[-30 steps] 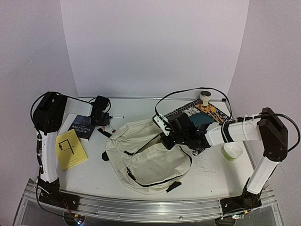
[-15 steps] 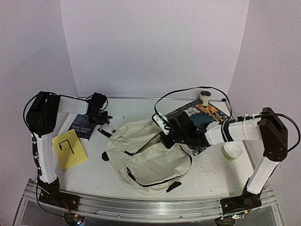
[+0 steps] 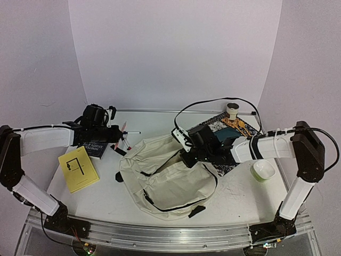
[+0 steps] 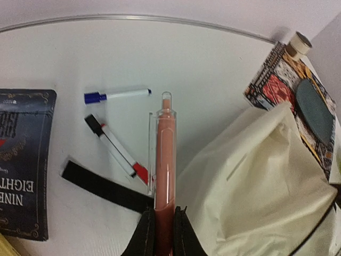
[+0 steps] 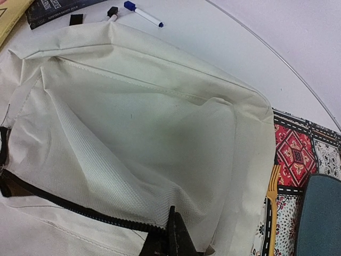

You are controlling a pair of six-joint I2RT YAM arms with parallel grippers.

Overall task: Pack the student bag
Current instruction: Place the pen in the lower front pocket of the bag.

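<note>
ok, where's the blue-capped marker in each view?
Top external: blue-capped marker lies left of centre, beyond the student bag.
Left wrist: marker upper left, left of the pink pen.
Right wrist: marker at the top edge, beyond the bag.
Shared landmark: dark blue book, left of the marker in every view.

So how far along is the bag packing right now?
Done: the student bag is unzipped, its mouth held open by the right gripper, shut on the zipper edge; nothing shows inside yet. In hand: the left gripper grips a pink pen. Left: that pen, the blue-capped marker, red-and-black marker, dark book and yellow booklet, all outside the bag.
</note>
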